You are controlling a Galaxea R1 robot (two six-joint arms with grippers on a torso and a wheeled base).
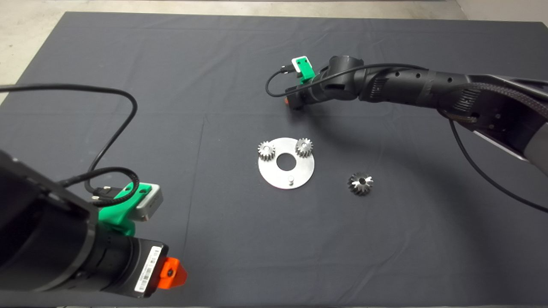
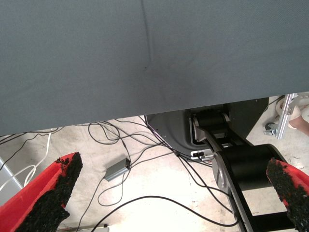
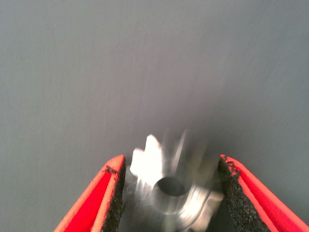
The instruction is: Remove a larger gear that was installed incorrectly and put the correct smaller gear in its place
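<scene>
Right gripper (image 1: 291, 102) (image 3: 171, 159): out over the far middle of the mat (image 1: 128, 64), beyond the round plate (image 1: 274, 175). My two pads sit narrow, on opposite sides of the smaller gear (image 3: 169, 193), but I am not holding it yet. The gear is blurred in the wrist view; only its teeth and centre hole can be made out. It is hidden under the gripper in the head view.

Larger gear (image 1: 360, 183): flat on the mat, just right of the plate, not touching it.

Plate: two silver gears (image 1: 266, 150) (image 1: 304, 147) on its far side. The near peg (image 1: 290, 179) is bare.

Left gripper (image 1: 173, 273) (image 2: 174, 159): parked at the near left of the mat, fingers spread wide, nothing between them. Its wrist view shows the mat edge and cables (image 2: 145, 159) on the floor.
</scene>
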